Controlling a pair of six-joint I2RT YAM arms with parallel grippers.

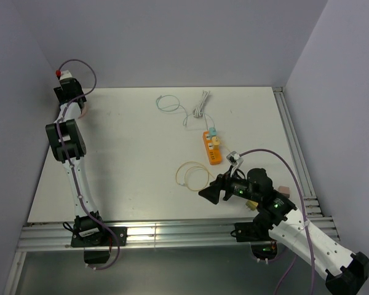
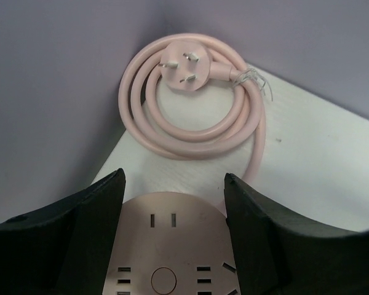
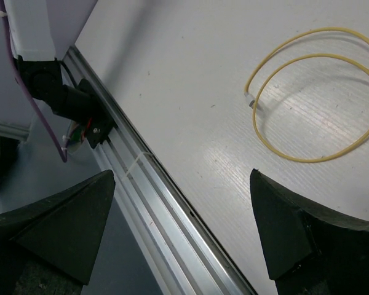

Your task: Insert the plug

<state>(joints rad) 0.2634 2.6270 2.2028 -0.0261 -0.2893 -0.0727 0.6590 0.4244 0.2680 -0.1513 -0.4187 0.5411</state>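
A pink three-pin plug (image 2: 183, 66) lies pins up on its coiled pink cord (image 2: 172, 132) in the table's far left corner. Just in front of it sits a round pink socket (image 2: 163, 246) with several slot sets. My left gripper (image 2: 174, 178) is down over it. A black finger (image 2: 98, 215) lies against each side of the disc, and no gap shows. From above, the left gripper (image 1: 71, 93) is by the back left wall. My right gripper (image 1: 206, 192) hovers open and empty over the near right part of the table, and the right wrist view shows the same open gripper (image 3: 181, 175).
An orange power strip (image 1: 212, 147) with small plugs in it lies right of centre. A yellow cable loop (image 1: 190, 174) lies beside the right gripper. A white cable (image 1: 200, 104) and a pale thin loop (image 1: 167, 103) lie at the back. Aluminium rails (image 3: 154, 203) edge the front.
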